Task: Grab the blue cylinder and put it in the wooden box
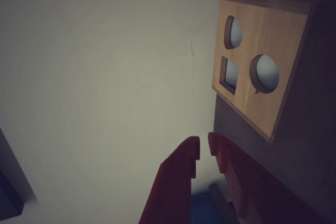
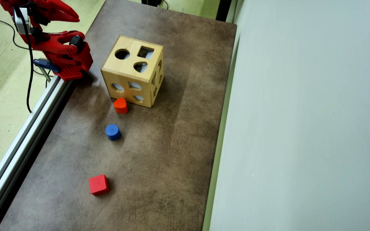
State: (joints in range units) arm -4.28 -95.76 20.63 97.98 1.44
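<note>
Pincer (image 1: 203, 149) nearly pressed together, empty; blue cylinder (image 2: 112, 132) is short, solid, flat-topped, upright on table (image 2: 172, 144).

Lab or workshop, aluminium rail (image 2: 24, 134), bench-mounted arm (image 2: 53, 45)

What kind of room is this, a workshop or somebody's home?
Probably a lab or hobby workbench, though I can't be sure. A red robot arm is clamped at the edge of a brown table, cables trail over the floor, and a wooden box with toy blocks sits ready for practice.
</note>
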